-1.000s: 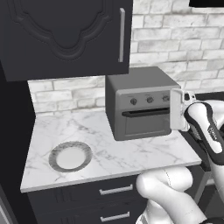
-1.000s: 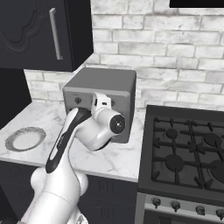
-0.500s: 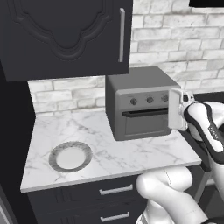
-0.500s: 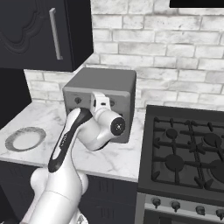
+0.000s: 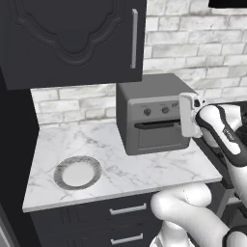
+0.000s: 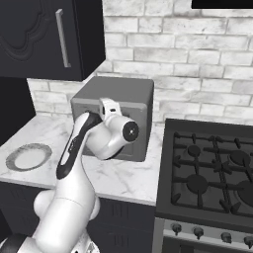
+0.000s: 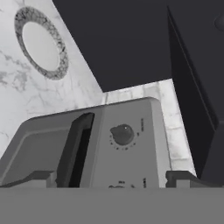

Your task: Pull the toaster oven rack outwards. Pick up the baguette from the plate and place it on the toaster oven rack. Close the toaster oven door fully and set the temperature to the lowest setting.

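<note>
From the left base view, the toaster oven [image 5: 155,116] is seen on the table [image 5: 120,169] with its toaster oven door [image 5: 161,136] shut; the plate [image 5: 77,172] lies empty, well apart. From the right base view, the arm is seen reaching across the oven's front, presumably toward the knobs. In the hand view, the claw [image 7: 111,179] is spread wide, empty, framing a knob [image 7: 122,134] beside the door handle [image 7: 75,146].
</note>
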Tool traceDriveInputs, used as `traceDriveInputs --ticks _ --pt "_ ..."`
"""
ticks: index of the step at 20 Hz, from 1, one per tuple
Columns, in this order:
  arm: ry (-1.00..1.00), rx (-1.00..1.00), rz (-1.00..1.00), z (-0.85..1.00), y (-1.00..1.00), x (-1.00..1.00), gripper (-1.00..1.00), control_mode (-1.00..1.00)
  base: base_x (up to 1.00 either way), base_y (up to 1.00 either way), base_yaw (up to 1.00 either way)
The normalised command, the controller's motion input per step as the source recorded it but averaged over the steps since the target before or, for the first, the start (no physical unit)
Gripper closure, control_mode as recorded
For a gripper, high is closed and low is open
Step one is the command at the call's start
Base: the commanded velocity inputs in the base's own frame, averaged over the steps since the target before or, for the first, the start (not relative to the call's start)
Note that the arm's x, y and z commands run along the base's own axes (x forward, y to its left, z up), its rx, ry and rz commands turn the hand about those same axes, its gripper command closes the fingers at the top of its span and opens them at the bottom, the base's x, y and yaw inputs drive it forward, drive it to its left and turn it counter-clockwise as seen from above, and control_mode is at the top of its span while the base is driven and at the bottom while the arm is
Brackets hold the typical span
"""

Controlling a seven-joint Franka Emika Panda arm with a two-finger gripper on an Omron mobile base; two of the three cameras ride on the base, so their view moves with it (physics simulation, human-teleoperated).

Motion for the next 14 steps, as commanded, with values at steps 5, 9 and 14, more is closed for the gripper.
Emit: traceDriveInputs --ticks 5,9,14 --pt "0.0 -0.09 0.02 0.0 0.0 0.21 -1.0 -1.0 0.0 0.0 0.0" --pt "-0.04 -0.05 0.0 0.0 0.0 0.25 -1.0 -1.0 0.0 0.0 0.0" --pt "-0.14 -0.04 0.0 -0.06 0.0 0.11 -1.0 -1.0 0.0 0.0 0.0"
